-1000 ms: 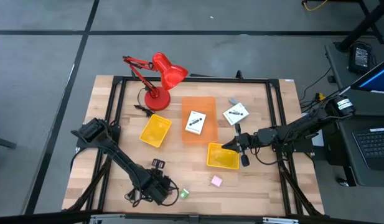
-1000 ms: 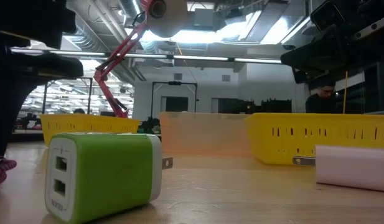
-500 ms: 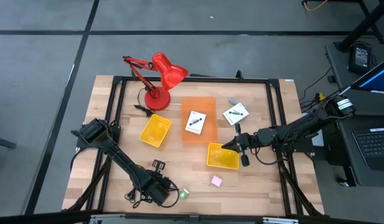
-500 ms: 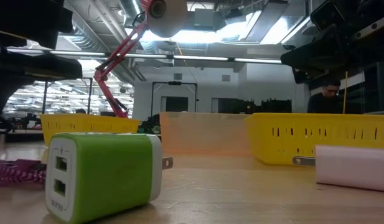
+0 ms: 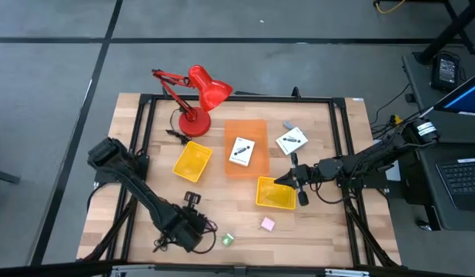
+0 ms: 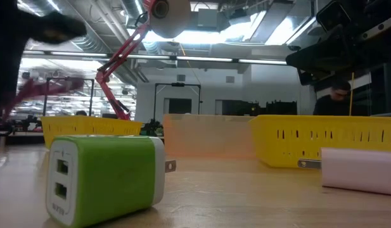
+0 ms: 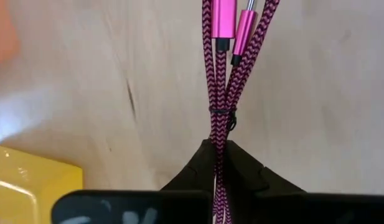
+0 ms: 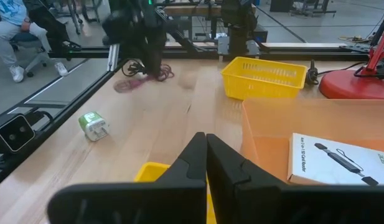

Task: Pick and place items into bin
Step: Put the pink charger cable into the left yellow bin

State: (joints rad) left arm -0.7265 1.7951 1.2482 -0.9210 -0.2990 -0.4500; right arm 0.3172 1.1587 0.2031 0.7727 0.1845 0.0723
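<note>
Cord first: I see the maroon braided cable (image 7: 220, 93) clamped in the left gripper (image 5: 185, 228), jaws closed on it, near the worktop's (image 5: 314, 231) front edge toward its left corner. The green charger block (image 5: 229, 239) lies just beside. My right gripper (image 5: 292, 178) hangs at the yellow basket's (image 5: 274, 194) edge, jaws closed on nothing.

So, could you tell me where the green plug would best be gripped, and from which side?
Probably across the green plug's two broad flat faces, coming straight down. It lies on its side on the table, so those faces are exposed and parallel; its prongs stick out one end, so avoid gripping lengthwise.
</note>
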